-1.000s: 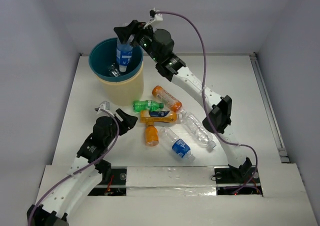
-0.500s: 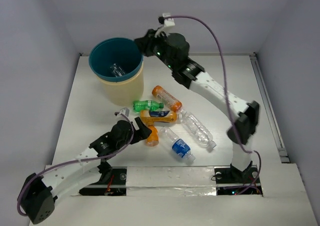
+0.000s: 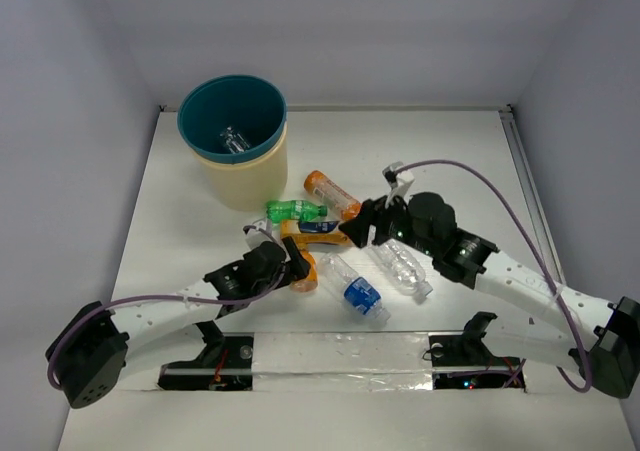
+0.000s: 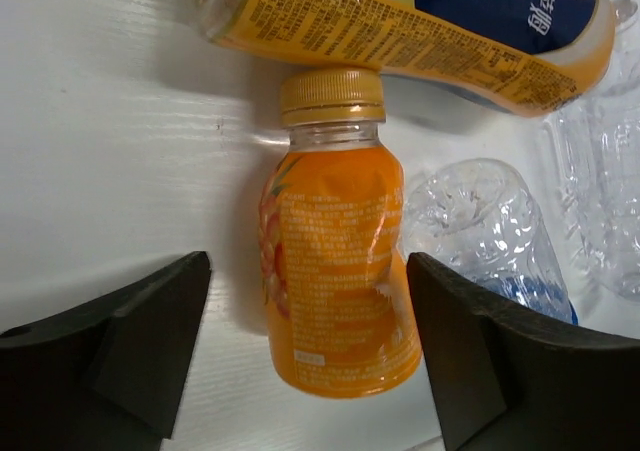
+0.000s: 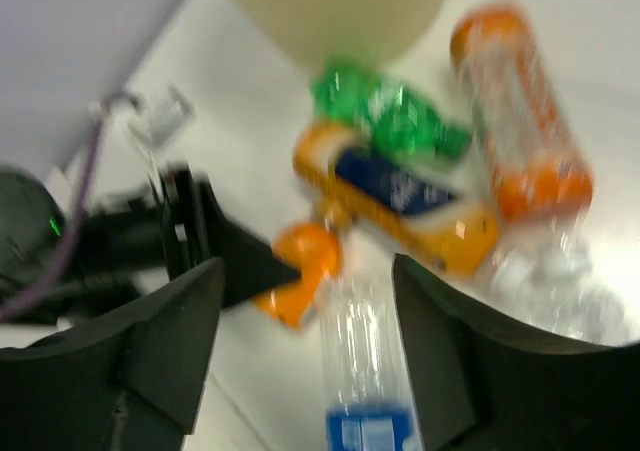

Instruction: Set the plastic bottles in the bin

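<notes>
The bin point(image 3: 192, 131) stands at the back left with a clear bottle point(image 3: 232, 139) inside. Several plastic bottles lie in a heap mid-table: an orange one point(image 3: 333, 195), a green one point(image 3: 295, 210), an orange dark-labelled one point(image 3: 318, 233), a small orange one point(image 3: 305, 277), a clear blue-labelled one point(image 3: 357, 291) and a clear one point(image 3: 400, 263). My left gripper point(image 3: 297, 262) is open, with its jaws on either side of the small orange bottle point(image 4: 335, 271) and not touching it. My right gripper point(image 3: 362, 227) is open and empty above the heap, over the blue-labelled bottle point(image 5: 365, 371).
The bin's cream body point(image 5: 330, 11) shows at the top of the right wrist view, which is blurred. The dark-labelled bottle point(image 4: 420, 21) lies across the small orange bottle's cap. The two grippers are close together over the heap. A raised rail point(image 3: 530, 201) runs along the table's right edge.
My right gripper let a blue-labelled bottle go into the bin, then swung back and down to the heap. My left gripper moved forward to straddle the small orange bottle.
</notes>
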`<state>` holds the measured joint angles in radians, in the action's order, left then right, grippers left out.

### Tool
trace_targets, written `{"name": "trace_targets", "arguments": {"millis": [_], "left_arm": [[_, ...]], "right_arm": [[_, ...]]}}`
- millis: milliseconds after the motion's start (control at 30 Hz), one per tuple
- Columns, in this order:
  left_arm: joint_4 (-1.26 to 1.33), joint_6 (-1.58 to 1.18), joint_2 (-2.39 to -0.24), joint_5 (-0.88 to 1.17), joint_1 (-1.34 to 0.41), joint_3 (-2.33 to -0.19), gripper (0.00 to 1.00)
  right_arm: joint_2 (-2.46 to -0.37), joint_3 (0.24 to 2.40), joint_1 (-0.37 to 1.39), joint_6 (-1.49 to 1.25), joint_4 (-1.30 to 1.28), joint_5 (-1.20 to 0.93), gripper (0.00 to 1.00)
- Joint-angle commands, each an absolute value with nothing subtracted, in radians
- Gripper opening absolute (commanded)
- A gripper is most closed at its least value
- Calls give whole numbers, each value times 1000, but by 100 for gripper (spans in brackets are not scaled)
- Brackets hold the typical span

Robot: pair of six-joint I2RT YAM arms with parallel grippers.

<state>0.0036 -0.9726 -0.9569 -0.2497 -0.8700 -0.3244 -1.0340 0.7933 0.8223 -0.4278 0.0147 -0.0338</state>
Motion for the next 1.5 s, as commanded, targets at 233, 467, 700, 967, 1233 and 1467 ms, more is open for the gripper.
{"name": "trace_targets", "arguments": {"millis": [233,467,700,967,1233,1467], "left_arm": [[51,-1029,-1002,-310,-902,-365,43],[-102,-1052,-885,-290,-942,-383,25],[-317,-1080,-609,-285,-965,-439,22],[-511,-1031,-457,-386,-974,-648,21],[-477,-750,-761,-632,-974,-1067,24],[-258,-525,-1004,-681,-842,-1331,28]], "right_arm": [[-999,618,882,-500,-135,-32,92],[-1187,667,905,-486,-111,-81,99],[-1390,741,937,-451,-92,-63,100],[-1483,775,992,-457,-100,-35,92],[-1384,747,1022,-491,-86,-34,55],[-1203,696,1022,-526,-26,-63,54]]}}
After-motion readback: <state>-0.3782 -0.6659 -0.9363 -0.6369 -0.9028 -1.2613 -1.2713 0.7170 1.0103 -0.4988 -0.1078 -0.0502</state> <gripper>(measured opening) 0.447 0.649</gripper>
